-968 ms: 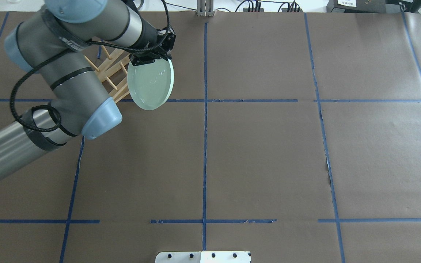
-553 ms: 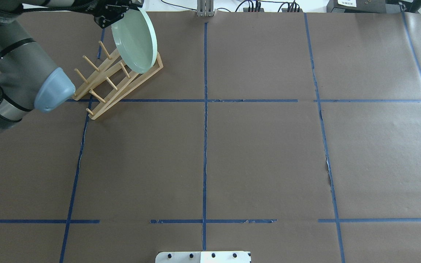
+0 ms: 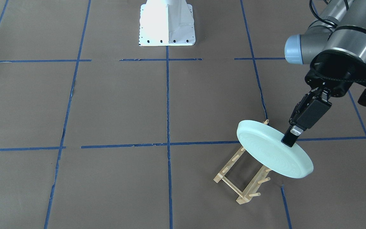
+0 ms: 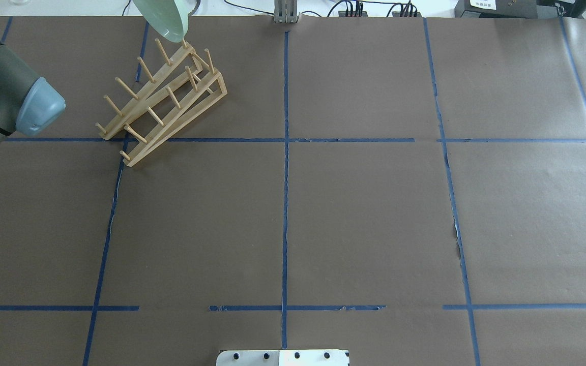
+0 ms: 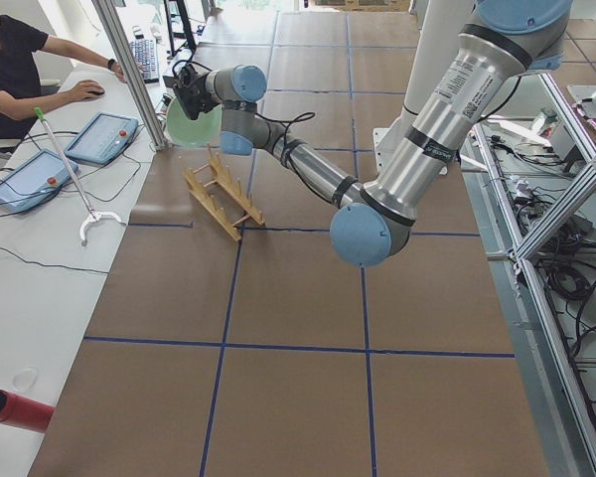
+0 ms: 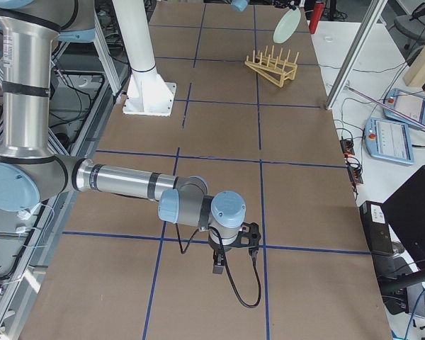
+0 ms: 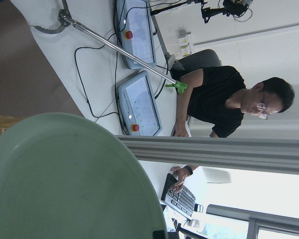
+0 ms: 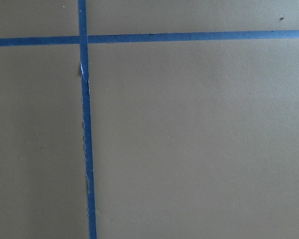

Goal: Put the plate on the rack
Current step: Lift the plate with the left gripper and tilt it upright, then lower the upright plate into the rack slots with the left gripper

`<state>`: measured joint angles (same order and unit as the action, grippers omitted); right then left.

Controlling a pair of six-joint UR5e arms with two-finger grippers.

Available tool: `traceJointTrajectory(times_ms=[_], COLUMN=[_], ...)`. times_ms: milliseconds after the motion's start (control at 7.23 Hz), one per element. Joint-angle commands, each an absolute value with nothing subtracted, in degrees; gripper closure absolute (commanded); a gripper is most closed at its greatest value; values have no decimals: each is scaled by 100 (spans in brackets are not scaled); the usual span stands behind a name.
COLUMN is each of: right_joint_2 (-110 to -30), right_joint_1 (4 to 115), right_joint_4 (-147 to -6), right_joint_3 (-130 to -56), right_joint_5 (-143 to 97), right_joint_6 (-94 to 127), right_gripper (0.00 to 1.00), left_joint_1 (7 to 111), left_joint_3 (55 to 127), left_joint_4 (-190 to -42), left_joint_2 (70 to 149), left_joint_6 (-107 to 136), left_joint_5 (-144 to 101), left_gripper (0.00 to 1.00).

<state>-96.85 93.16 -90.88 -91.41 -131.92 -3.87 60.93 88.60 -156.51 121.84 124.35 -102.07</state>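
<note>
At right of centre in the front-facing view, the left claw [image 3: 288,140] pinches the plate [image 3: 272,151] by its upper rim, with one black finger lying over the edge. The plate hangs tilted, its ringed underside turned toward that camera, over the upper end of the rack [image 3: 240,178]. From overhead only the plate's lower part shows at the top edge, upper left, and its rim comes down right by the tips of the rack's topmost pegs. I cannot tell whether rim and pegs touch. The rack stands on the desk [image 3: 106,105], which is covered in brown paper crossed by blue tape [image 3: 167,105], and runs aslant across a tape line. The left arm [image 3: 338,35] reaches in from the upper right corner. In the left wrist view the plate fills the lower left, with a person in a black shirt [image 7: 214,99] seated beyond it. The right claw [image 6: 230,258] hangs low over the desk in the right side view, and whether it is spread or closed I cannot tell.
</note>
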Motion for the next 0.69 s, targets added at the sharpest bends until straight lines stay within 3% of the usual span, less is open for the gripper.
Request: traceJointTrajectory(times_ms=[0, 553], right_joint_2=[-9686, -9686], right_joint_1=[9316, 9316], right_joint_4=[-9088, -9088], right_joint_3=[-9141, -9141], right_joint_5=[-13192, -13192], right_joint_6=[-387, -387], right_gripper=[0, 0], left_joint_1=[5777, 5529], left_joint_3=[8552, 8193], left_joint_4=[-16066, -16216], left_joint_2=[12147, 12207], left_joint_6=[12437, 12437], left_joint_5=[-9618, -9519], left_gripper=[100, 100])
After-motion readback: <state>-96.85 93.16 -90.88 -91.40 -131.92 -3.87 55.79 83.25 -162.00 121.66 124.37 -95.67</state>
